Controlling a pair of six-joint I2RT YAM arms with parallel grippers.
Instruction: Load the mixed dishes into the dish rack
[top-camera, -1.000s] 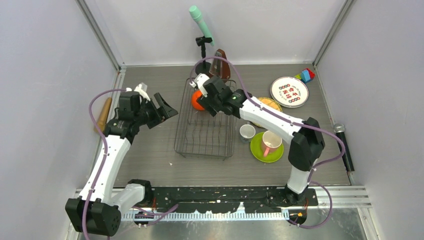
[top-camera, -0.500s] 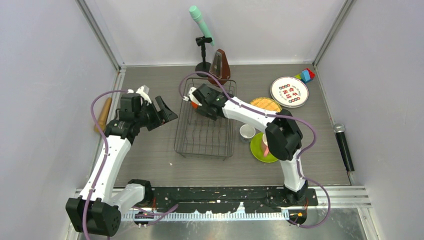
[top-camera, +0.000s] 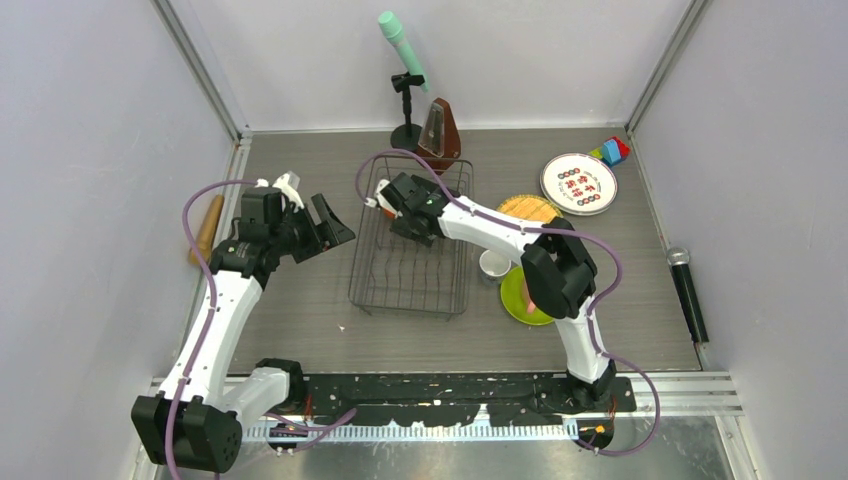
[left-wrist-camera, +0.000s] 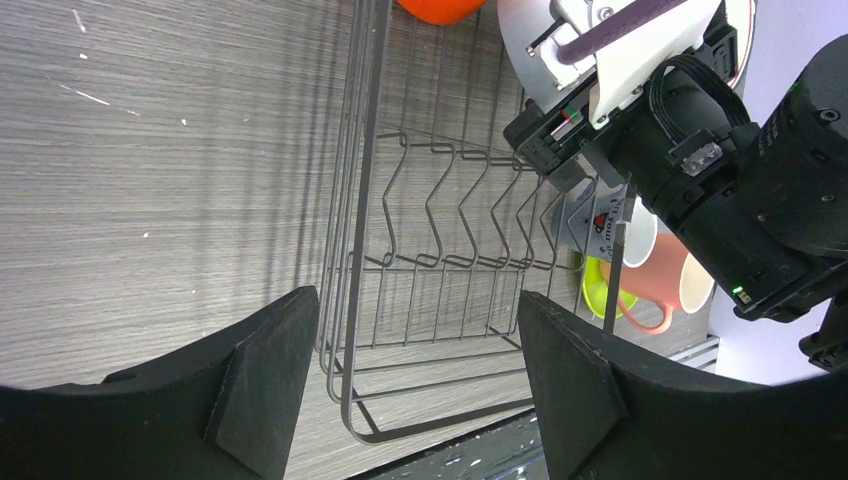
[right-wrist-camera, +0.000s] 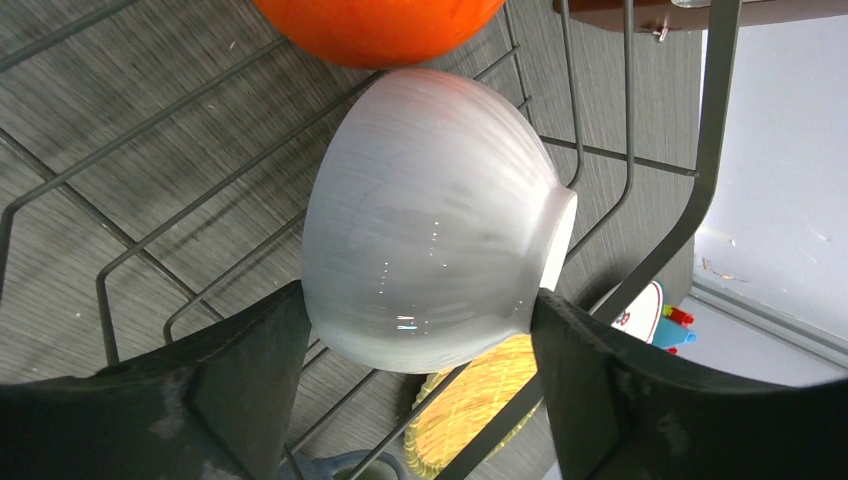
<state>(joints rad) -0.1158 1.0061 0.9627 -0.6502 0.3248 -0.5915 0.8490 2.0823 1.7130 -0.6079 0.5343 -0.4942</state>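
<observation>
Seeing white bowl (right-wrist-camera: 430, 220) tipped on its side over the wires of dish rack (right-wrist-camera: 700, 150), foot ring pointing right in the right wrist view. Marking right gripper (right-wrist-camera: 418, 300) as opening to release it, one dark finger still close to each flank of the bowl. Failing to confirm contact with the rack floor. Noting orange bowl (right-wrist-camera: 380, 25) just beside it, also inside the rack, toward the far left corner in the top view. Placing the rack mid-table, between the two arms. Tagging left gripper (left-wrist-camera: 418, 300) as hanging over bare table (left-wrist-camera: 150, 200) just left of the rack and pointing toward it, jaws spread wide, gripping nothing. Logging the remaining dishes outside the rack, on its right: small white cup (top-camera: 492, 263) just beside the rack, lime-green plate (top-camera: 512, 297) near the cup and carrying pink mug (left-wrist-camera: 665, 285), tan woven plate (top-camera: 530, 207) farther back, white plate (top-camera: 578, 183) with red-green marks beyond that. Spotting toy blocks (top-camera: 612, 150) just beside that plate's far rim, and brown metronome (top-camera: 440, 130) just behind the rack's far edge.
</observation>
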